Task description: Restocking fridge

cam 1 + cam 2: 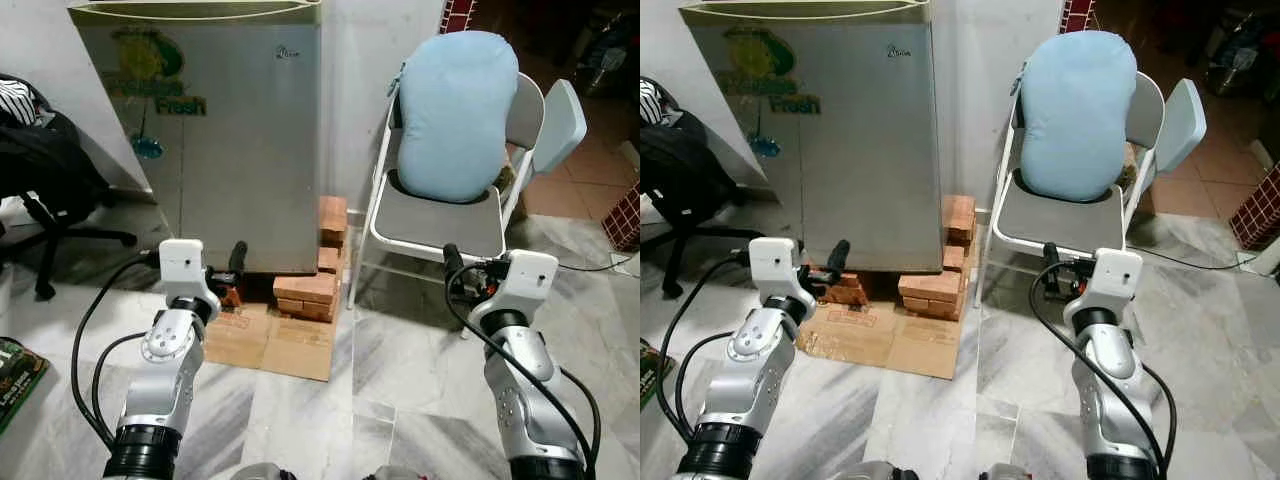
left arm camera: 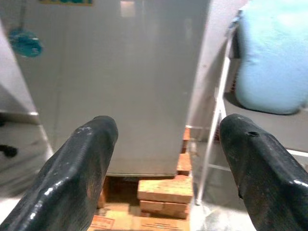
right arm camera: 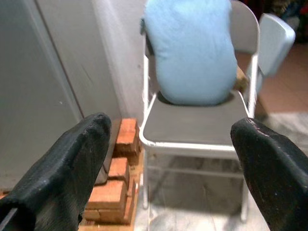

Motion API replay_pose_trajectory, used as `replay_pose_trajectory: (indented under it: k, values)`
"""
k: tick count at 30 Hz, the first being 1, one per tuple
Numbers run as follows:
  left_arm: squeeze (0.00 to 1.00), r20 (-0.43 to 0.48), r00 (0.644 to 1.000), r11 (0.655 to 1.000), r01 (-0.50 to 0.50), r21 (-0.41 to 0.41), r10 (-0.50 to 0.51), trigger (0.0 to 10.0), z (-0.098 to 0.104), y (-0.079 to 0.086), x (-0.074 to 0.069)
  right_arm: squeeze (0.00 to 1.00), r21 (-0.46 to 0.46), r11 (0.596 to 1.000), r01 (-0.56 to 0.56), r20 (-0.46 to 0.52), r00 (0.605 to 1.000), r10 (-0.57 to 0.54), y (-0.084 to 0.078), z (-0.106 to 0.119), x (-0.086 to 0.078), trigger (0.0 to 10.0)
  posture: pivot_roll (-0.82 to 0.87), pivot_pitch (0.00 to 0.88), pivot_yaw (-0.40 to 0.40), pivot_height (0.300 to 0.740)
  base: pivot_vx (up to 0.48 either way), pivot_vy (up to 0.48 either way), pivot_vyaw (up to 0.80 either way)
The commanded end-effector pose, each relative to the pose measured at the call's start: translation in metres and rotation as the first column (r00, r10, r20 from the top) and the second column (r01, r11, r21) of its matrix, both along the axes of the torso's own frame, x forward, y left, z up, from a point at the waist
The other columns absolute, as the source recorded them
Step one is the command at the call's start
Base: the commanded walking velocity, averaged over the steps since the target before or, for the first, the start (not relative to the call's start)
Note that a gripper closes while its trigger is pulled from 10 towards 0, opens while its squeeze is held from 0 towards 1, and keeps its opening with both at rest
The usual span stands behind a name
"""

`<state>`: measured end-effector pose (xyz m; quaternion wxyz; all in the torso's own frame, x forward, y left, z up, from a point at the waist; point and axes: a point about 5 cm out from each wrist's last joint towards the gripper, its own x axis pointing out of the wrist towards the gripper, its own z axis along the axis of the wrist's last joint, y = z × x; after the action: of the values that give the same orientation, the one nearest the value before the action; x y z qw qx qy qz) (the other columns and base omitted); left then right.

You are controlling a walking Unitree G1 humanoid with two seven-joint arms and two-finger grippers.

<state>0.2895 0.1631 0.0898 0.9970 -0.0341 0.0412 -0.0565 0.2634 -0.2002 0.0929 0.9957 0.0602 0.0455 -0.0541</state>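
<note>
Silver and kinda dull, the small fridge (image 1: 235, 130) is standing upright with its long axis running floor to ceiling, door shut and facing the robot, turned a little toward the robot's left. It's sitting raised on stacks of red bricks (image 1: 310, 290), which are resting on a flattened cardboard sheet (image 1: 285, 345) over the grey marble floor (image 1: 400, 370). There's a yellow-green sticker (image 1: 150, 65) near the top of the door on the robot's left side, and a blue one hanging lower down.

The left gripper (image 2: 163, 159) is hovering low in front of the fridge's bottom edge, near the bricks, with its two black fingers (image 2: 79, 168) spread wide apart and nothing between them. The right gripper (image 3: 173, 168) is hanging in front of the chair, fingers (image 3: 67, 168) also splayed wide and pinching nothing. Neither one is touching the fridge.

Just beside the fridge on the robot's right, a white folding chair (image 1: 440, 225) is standing with a fat light-blue cushion (image 1: 455, 110) propped upright against its backrest. A second chair back (image 1: 560, 125) is poking out behind it. Off on the robot's left, a black office chair (image 1: 45, 180) with dark clothes piled on it is sitting near the wall. Black cables are looping along both silver arms.
</note>
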Motion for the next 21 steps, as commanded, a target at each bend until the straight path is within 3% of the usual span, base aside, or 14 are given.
replay_pose_trajectory:
  k: [1, 12, 21]
  values:
    - [1.0, -0.025, 1.0, 1.0, 0.011, -0.002, -0.011, 10.0, -0.003, 0.001, -0.004, 0.0, 0.006, 1.0, -0.004, -0.002, 1.0, 0.004, 0.004, 0.002, -0.001, 10.0, -0.07, 0.0, 0.061, 0.74, 0.0, 0.48, -0.66]
    - [1.0, -0.033, 0.997, 0.998, 0.066, -0.007, -0.066, 10.0, -0.003, -0.009, -0.002, 0.0, 0.008, 1.0, 0.017, -0.001, 1.0, -0.017, -0.001, 0.004, 0.0, 10.0, -0.08, 0.0, 0.058, 0.74, 0.0, 0.48, -0.53]
    - [1.0, -0.046, 0.993, 0.994, 0.106, -0.026, -0.108, 10.0, -0.005, -0.018, -0.003, 0.0, 0.006, 1.0, -0.01, 0.003, 1.0, 0.01, 0.005, 0.007, 0.01, 10.0, -0.08, 0.0, 0.051, 0.74, 0.0, 0.48, -0.72]
